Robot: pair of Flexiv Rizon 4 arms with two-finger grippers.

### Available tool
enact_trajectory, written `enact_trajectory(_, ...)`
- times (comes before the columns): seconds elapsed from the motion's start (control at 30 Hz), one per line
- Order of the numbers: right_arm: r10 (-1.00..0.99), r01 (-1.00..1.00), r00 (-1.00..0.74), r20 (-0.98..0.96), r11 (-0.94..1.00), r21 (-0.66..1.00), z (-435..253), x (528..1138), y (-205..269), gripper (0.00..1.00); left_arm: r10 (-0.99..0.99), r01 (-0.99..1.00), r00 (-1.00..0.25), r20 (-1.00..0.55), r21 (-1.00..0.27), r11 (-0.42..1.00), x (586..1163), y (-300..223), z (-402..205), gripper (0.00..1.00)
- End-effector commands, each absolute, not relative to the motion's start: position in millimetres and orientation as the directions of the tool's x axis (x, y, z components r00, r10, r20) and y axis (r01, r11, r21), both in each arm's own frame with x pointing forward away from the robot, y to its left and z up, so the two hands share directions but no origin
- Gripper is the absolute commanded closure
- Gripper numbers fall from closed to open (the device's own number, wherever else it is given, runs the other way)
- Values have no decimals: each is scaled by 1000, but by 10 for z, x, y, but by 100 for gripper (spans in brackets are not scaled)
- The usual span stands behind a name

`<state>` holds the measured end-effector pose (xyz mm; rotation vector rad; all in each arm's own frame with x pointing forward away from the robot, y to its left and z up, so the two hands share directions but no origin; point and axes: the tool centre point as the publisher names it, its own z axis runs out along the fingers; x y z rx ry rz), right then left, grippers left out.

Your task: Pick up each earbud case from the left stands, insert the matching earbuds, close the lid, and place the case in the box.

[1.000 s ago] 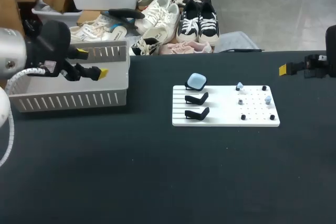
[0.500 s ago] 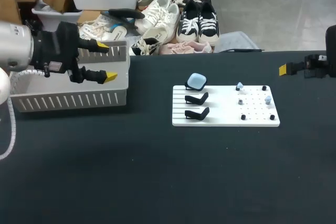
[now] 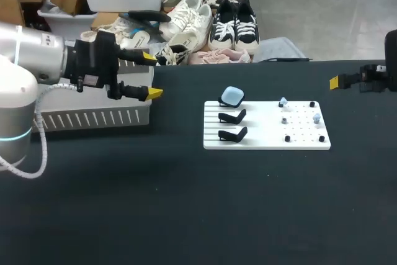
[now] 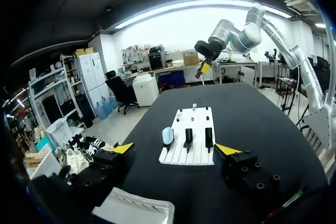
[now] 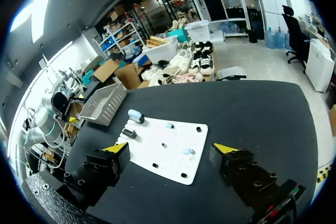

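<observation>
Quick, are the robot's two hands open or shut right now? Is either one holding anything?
Left gripper: open, holding nothing.
Right gripper: open, holding nothing.

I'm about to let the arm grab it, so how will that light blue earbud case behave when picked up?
The earbud case looks small, rounded and smooth, so it is probably light but slippery to grip. It perches on a narrow black stand, so a sideways nudge may tip it off.
</observation>
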<state>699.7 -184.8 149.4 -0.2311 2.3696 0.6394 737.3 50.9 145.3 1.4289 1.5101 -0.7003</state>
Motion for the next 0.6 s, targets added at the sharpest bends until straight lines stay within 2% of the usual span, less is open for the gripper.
enact_trajectory(0.03, 0, -324, -765, -644, 864, 386, 1495, 7002, -1855, 0, 437, 979, 93, -895, 161, 123, 7582, 337, 1345, 0)
enact_trajectory(0.6, 0, -324, -765, -644, 864, 386, 1495, 7002, -1855, 0, 462, 988, 108, -880, 148, 51, 7906, -67, 1025, 0)
